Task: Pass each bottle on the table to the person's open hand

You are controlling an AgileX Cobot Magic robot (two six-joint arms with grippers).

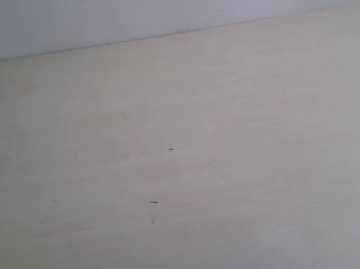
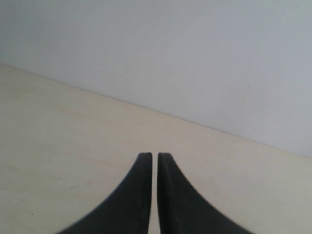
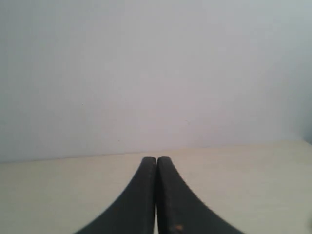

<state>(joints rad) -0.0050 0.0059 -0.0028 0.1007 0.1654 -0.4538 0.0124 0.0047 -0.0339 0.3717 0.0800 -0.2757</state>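
The pale beige table fills the exterior view, with only a few tiny dark specks on it. No bottle shows in any view, and the person's open hand is out of view too. Neither gripper appears in the exterior view. In the left wrist view my left gripper is shut, its black fingers nearly touching with nothing between them, well above the table. In the right wrist view my right gripper is shut with nothing in it, above the table.
A plain grey-white wall rises behind the table's far edge. The same wall fills the background of the left wrist view, and the wall does so in the right wrist view.
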